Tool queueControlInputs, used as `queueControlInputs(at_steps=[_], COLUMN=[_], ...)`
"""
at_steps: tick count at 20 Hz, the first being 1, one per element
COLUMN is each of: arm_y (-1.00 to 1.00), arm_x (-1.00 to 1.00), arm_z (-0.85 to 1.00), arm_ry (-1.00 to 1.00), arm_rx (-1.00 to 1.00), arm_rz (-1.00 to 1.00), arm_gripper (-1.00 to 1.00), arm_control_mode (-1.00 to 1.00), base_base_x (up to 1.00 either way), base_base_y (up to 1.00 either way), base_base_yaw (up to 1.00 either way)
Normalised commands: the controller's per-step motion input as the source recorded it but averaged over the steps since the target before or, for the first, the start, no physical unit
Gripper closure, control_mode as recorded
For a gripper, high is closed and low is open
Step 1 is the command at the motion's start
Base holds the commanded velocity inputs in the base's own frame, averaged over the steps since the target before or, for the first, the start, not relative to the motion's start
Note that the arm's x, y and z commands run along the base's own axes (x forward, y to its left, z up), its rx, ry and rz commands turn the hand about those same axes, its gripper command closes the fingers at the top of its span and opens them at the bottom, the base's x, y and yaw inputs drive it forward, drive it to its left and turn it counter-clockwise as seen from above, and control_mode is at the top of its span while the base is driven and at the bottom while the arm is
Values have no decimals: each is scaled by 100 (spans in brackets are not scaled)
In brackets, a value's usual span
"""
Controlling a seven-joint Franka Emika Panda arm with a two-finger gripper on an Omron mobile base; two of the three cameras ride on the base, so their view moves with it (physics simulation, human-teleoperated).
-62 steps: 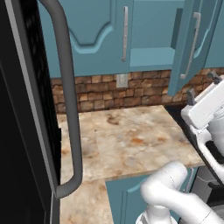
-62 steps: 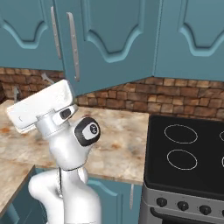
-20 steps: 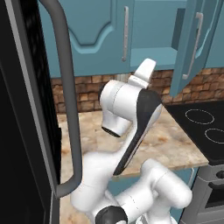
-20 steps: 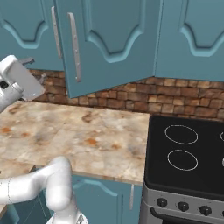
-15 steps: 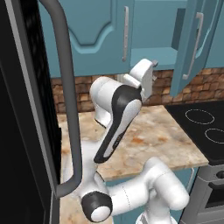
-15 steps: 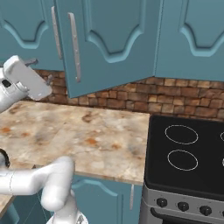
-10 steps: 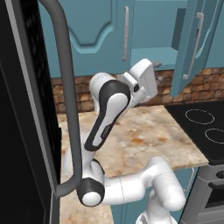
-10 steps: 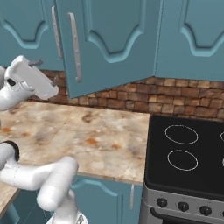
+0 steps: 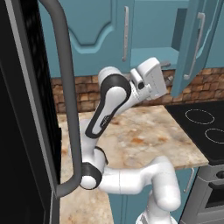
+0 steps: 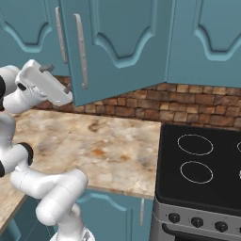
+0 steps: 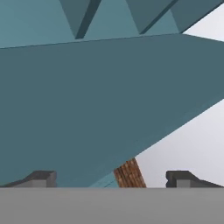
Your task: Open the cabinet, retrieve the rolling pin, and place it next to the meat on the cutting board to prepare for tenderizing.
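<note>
One door of the cabinet (image 9: 192, 48) hangs ajar as the arm, folded low a few seconds ago, lifts its end effector (image 9: 167, 72) to the gap beneath it, jaws wide and empty. The push to open the door wider looks about to begin. Rolling pin, meat and cutting board are hidden; the door blocks part of the shelf, and the table (image 10: 113, 141) lies bare.
</note>
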Motion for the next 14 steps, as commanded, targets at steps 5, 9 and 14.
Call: queueControlInputs(at_steps=[5, 9, 14], arm_y=[-4, 0, -2], arm_x=[-3, -12, -1], arm_z=[5, 1, 7], arm_ry=[0, 1, 3], arm_rx=[2, 0, 0], arm_rz=[0, 0, 0], arm_gripper=[-100, -100, -100], arm_control_mode=[-100, -100, -100], base_base_x=[0, 0, 0], base_base_y=[0, 0, 0], base_base_yaw=[0, 0, 0])
